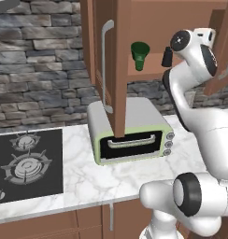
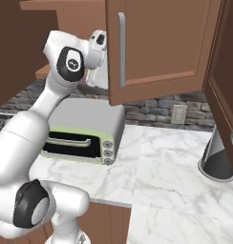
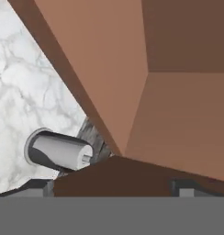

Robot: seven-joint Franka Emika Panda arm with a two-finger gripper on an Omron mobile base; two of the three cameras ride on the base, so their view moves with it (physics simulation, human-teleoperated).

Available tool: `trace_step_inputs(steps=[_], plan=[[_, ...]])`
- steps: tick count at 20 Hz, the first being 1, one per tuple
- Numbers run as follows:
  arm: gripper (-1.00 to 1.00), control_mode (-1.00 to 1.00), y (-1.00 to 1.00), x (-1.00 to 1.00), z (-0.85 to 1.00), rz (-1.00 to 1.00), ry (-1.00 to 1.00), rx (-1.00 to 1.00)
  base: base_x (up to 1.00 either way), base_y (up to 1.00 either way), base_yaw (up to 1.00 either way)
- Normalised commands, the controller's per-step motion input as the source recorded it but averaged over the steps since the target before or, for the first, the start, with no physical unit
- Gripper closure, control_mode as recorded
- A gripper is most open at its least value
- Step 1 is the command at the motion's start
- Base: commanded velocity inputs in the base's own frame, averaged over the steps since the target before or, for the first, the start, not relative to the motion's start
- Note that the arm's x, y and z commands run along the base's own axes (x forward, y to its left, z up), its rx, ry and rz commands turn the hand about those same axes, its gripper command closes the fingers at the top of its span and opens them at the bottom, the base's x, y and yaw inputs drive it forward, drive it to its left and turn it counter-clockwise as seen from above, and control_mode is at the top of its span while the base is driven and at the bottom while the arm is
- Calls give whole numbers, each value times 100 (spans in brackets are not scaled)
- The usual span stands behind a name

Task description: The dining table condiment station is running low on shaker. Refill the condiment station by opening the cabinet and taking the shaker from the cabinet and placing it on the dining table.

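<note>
Black, small, narrow-topped shaker [image 1: 167,57] stands upright, long axis vertical, on the open reddish-brown wooden cabinet [image 1: 148,28] shelf, right of a green funnel-shaped cup [image 1: 139,55]. The jaws are released, not clenched.

The cabinet [image 1: 148,18] stands open, its door [image 1: 117,70] swung out edge-on above the toaster oven [image 1: 132,133]. A green cup [image 1: 140,56] stands left of the shaker [image 1: 167,57], open shelf between them.
</note>
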Motion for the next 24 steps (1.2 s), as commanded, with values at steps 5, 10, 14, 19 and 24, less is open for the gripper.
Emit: trace_step_inputs(steps=[5,10,14,19,24], plan=[[-100,-100,-100,-87,0,-30,-3,0,0,0,0],[-100,-100,-100,-98,0,-26,-20,0,0,0,0],[-100,-100,-100,-76,0,-24,-18,7,0,0,0],[-100,-100,-85,-54,0,-13,-22,13,0,0,0],[-100,-100,3,-38,0,0,-29,9,0,0,0]])
